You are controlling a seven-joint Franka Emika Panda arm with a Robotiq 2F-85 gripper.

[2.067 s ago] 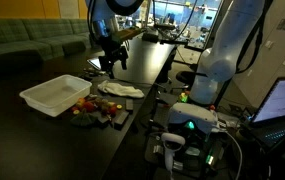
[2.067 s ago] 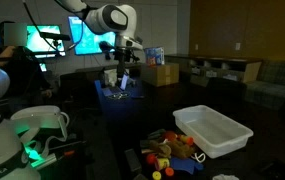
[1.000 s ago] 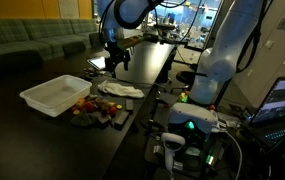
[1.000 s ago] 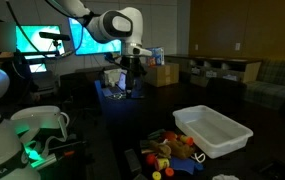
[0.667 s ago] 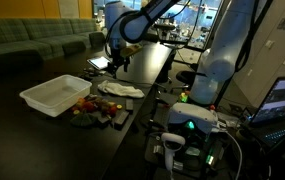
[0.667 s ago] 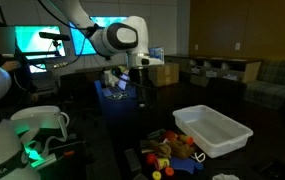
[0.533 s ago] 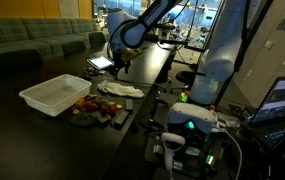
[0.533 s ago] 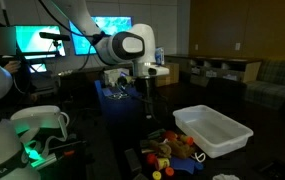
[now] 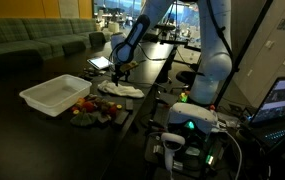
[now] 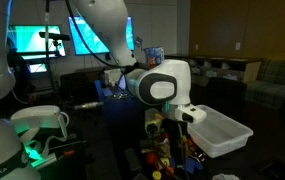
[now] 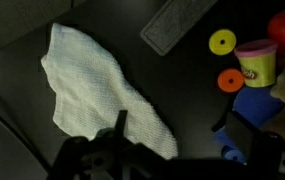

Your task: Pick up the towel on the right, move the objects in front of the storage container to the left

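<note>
Storage container [image 9: 52, 97] lies farthest left on the dark table [image 9: 27, 140] in an exterior view, shallow, white, and empty as far as I can see. Just beside it, toward the camera, is the heap of small objects [image 9: 92, 113] in red, yellow and brown. Further right lies the towel [image 9: 120, 90], a pale rumpled cloth flat on the table, close to the heap; I cannot tell if it touches it. The gripper [image 9: 119, 75] hangs directly over the towel, a little above it. Its jaws stand spread and hold nothing.

In the wrist view the towel [image 11: 97, 90] fills the left half. A grey ribbed flat thing [image 11: 177, 25], which I cannot identify, is at the top. The toys are at the right: a yellow disc [image 11: 222, 42], an orange disc [image 11: 230, 80] and a yellow cup [image 11: 257, 63].

The step in hand, I judge, is to grasp the towel. To do it well, the arm should come straight down on a raised fold near the middle of the cloth, not on a thin edge. The jaws should close completely, because the cloth is soft and thin. The fingers should stay on the towel's side and away from the toys. The lift should be high, so the hanging end does not drag the discs.
</note>
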